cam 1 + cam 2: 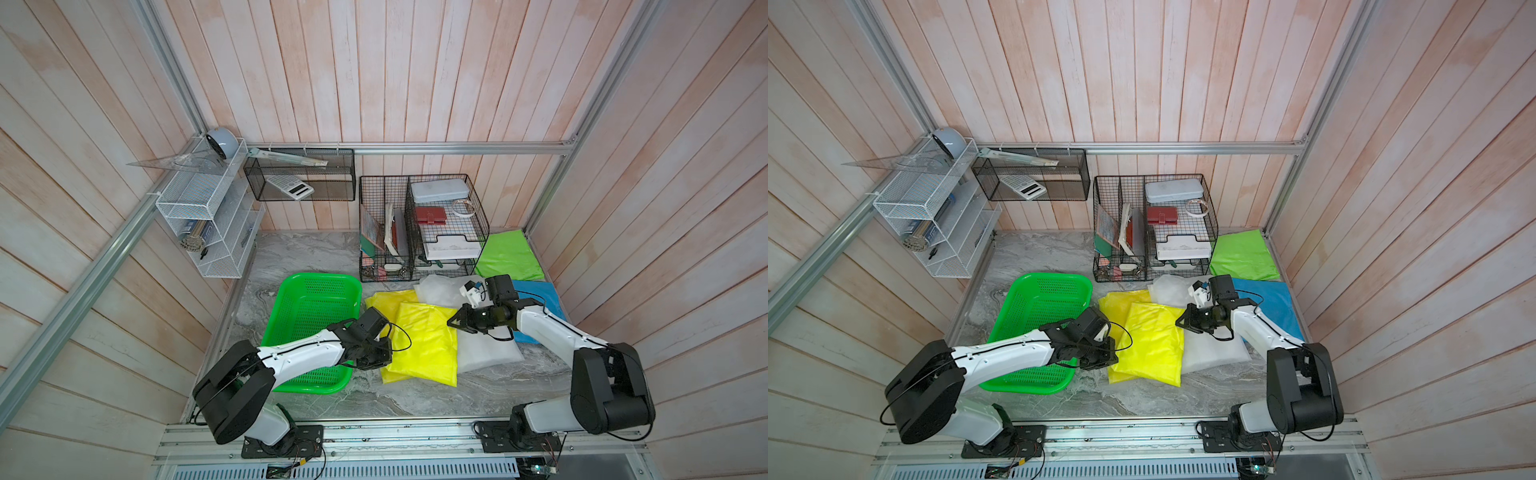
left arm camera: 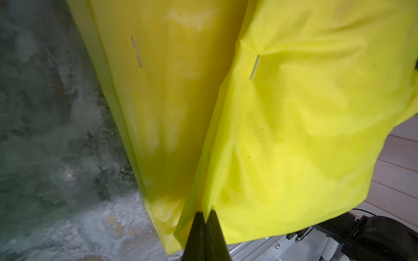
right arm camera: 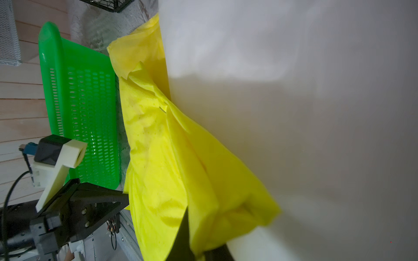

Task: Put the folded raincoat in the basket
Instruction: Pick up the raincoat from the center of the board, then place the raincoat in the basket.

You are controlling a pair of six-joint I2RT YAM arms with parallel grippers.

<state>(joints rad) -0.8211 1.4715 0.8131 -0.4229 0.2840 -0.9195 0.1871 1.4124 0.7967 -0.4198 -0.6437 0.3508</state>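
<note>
The folded raincoat [image 1: 424,340] [image 1: 1154,340] is bright yellow and lies on the marble table just right of the green basket [image 1: 320,275] [image 1: 1050,275]. My left gripper [image 1: 390,358] [image 1: 1115,359] is shut on its left edge; in the left wrist view the black tips [image 2: 205,214] pinch a thin fold of the raincoat [image 2: 305,135]. My right gripper [image 1: 449,322] [image 1: 1178,321] is shut on its right corner, with bunched raincoat cloth [image 3: 162,158] between its fingers [image 3: 200,232]. The basket [image 3: 83,108] holds nothing, and my left forearm crosses over it.
A darker yellow sheet [image 1: 386,301] lies under the raincoat. White folded plastic [image 1: 486,349], a blue sheet [image 1: 540,299] and a green sheet [image 1: 511,255] lie to the right. Black wire racks [image 1: 419,228] stand at the back, and a white mesh shelf [image 1: 208,216] hangs on the left wall.
</note>
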